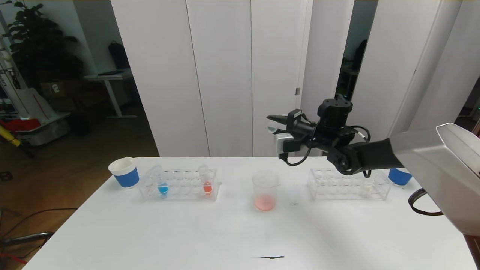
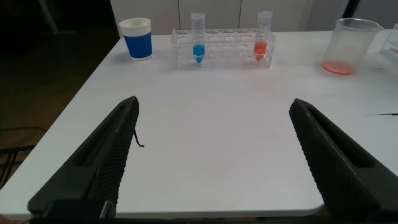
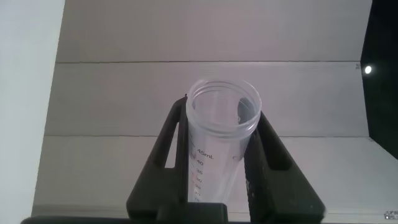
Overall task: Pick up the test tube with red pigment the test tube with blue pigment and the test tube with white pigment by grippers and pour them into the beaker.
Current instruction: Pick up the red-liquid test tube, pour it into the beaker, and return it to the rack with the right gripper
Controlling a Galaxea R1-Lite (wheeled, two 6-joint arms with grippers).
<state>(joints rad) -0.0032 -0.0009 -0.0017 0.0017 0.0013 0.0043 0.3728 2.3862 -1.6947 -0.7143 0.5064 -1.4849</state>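
My right gripper point(image 1: 273, 125) point(image 3: 222, 115) is shut on a clear, empty-looking test tube point(image 3: 219, 134). It holds the tube roughly level, well above and slightly right of the beaker point(image 1: 265, 189) point(image 2: 349, 46), mouth point(image 1: 272, 129) pointing left. The beaker holds pink-red pigment at its bottom. The test tube with blue pigment point(image 1: 162, 185) point(image 2: 198, 40) and a test tube with red pigment point(image 1: 206, 183) point(image 2: 263, 40) stand in the left rack point(image 1: 180, 193). A pale tube, likely the test tube with white pigment point(image 1: 366, 189), stands in the right rack point(image 1: 330, 187). My left gripper point(image 2: 214, 104) hangs open over the table's near left part, out of the head view.
A white paper cup with a blue band point(image 1: 124, 172) point(image 2: 137, 38) stands left of the left rack. A second cup point(image 1: 399, 176) shows behind my right arm. A thin dark mark point(image 1: 268, 257) lies near the table's front edge.
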